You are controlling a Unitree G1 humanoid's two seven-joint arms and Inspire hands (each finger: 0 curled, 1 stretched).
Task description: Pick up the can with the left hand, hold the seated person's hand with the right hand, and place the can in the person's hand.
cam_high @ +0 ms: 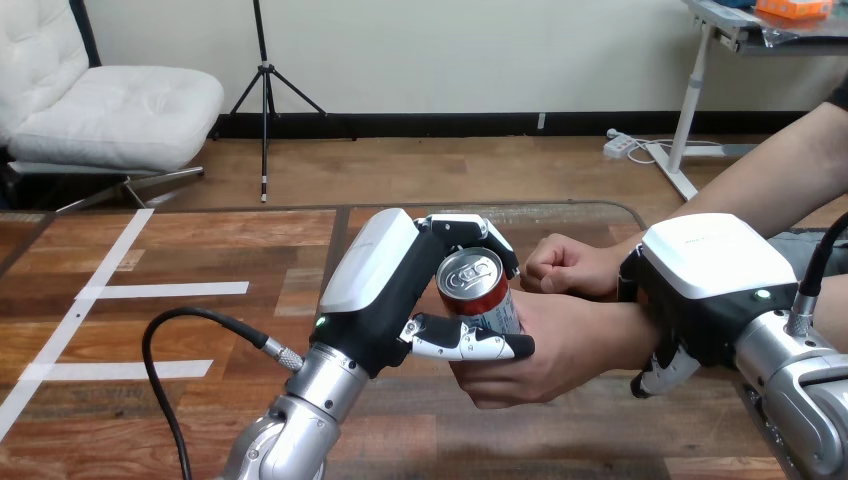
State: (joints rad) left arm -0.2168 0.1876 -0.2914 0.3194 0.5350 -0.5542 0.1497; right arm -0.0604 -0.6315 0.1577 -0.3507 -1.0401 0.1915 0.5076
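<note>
Head view: left robot hand (392, 292) grips the red-and-silver metal can (480, 293), which rests in the person's lower hand (550, 355); right of the can, right robot hand (703, 285) clasps the person's wrist (622, 335).

My left hand (385, 300) is showing a smooth white plastic shell, faintly glossy, over matt black plastic. The can (478, 290) is gleaming: bare silver metal on its lid, a glossy red and silver coating on its wall. My left forearm (300, 420) is shining as smooth silver metal, with a knurled metal connector (283, 353) and a smooth black rubbery cable (160, 340). My right hand (710, 260) is wearing the same glossy white shell over matt black. The table (200, 240) is looking like polished wood, its grain showing and its surface reflecting light, with matt white tape strips (165, 290) lying flat on it.
</note>
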